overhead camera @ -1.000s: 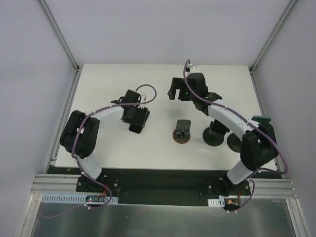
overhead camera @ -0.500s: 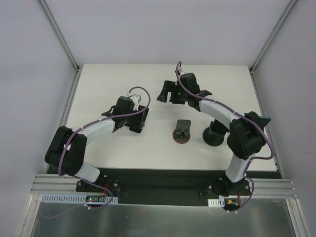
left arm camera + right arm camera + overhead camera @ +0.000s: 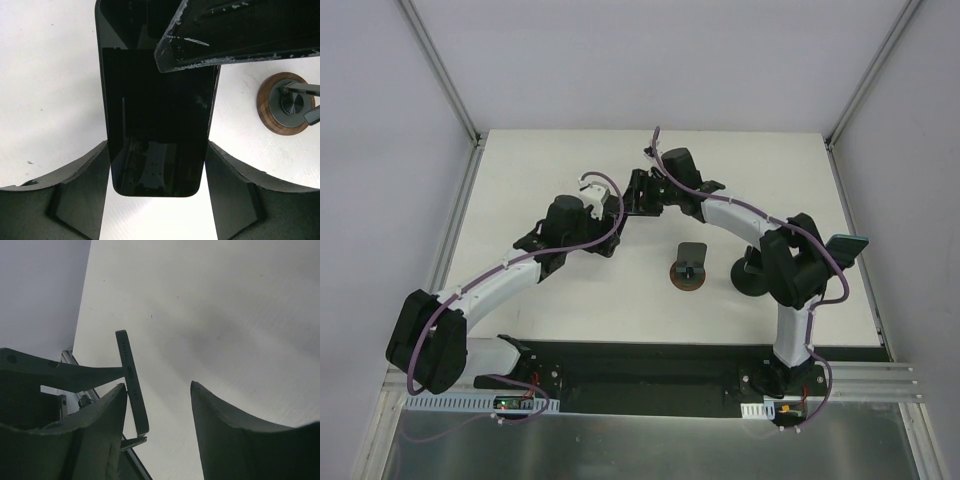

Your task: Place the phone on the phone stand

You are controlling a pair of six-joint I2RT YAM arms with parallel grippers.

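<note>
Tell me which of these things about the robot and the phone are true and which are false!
1. The left gripper holds the phone between its fingers. True.
2. The phone sits on the phone stand. False: the stand is empty, and the phone is held over the table, to the left of the stand.
3. The phone stand has a round wooden base. True.
4. The right gripper is far away from the phone. False: it is right at the phone, with a finger on each side.
5. The phone's screen is lit up. False: it is dark.
</note>
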